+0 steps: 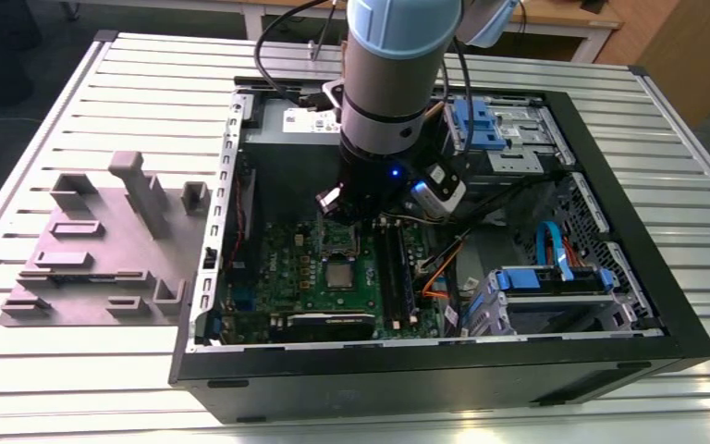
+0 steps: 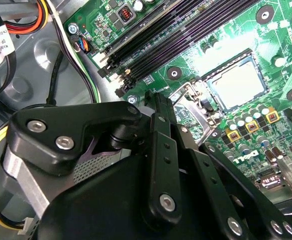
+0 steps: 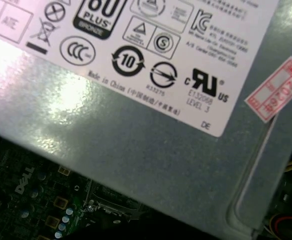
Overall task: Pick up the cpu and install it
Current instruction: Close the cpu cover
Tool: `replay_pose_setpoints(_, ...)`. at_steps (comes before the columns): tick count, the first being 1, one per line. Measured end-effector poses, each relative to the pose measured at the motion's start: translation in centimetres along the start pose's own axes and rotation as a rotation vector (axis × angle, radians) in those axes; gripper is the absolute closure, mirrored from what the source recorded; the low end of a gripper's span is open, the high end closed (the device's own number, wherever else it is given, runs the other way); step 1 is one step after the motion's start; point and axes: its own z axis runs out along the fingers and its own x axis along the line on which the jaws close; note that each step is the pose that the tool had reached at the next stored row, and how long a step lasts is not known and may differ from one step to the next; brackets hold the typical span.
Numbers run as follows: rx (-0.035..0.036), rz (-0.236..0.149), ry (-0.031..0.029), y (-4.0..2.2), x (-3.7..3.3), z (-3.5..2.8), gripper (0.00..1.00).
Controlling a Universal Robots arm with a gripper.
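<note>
Black linkage bars of the pincer (image 2: 161, 150) crowd the lower half of the second wrist view, nearest to us, with bolts along each arm. We cannot tell from them how far the fingertips stand apart, nor whether anything is held between them, since the tips are hidden behind the linkage.

Beyond the linkage in that same view we see the green circuit board (image 2: 286, 65), and on it the cpu (image 2: 236, 85), a pale silver square lying flat inside the socket frame (image 2: 198, 97) at the upper right of the frame. Long black memory slots (image 2: 171, 45) run diagonally across the upper middle, and coloured wires (image 2: 30, 15) show at the upper left.

From the exterior view we get the wider scene: the arm (image 1: 392, 83) reaches down from the top centre into the open computer case (image 1: 651, 305), which lies on a slatted metal worktop (image 1: 71, 370). Here the cpu (image 1: 339, 275) is a small pale square on the board, just below the pincer (image 1: 345, 211) in the frame. A grey fixture plate (image 1: 96, 250) with upright blocks sits on the worktop at the left of the frame, well apart from the pincer.

Our first wrist view shows something else: a grey metal box (image 3: 151, 150) bearing a white label (image 3: 135, 55), with a dark strip of board (image 3: 40, 200) at the lower left.
</note>
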Motion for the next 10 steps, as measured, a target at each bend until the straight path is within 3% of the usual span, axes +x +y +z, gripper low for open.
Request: replay_pose_setpoints(10, 0.0000, 0.000, 0.0000, 0.00, 0.00, -0.08, 0.90)
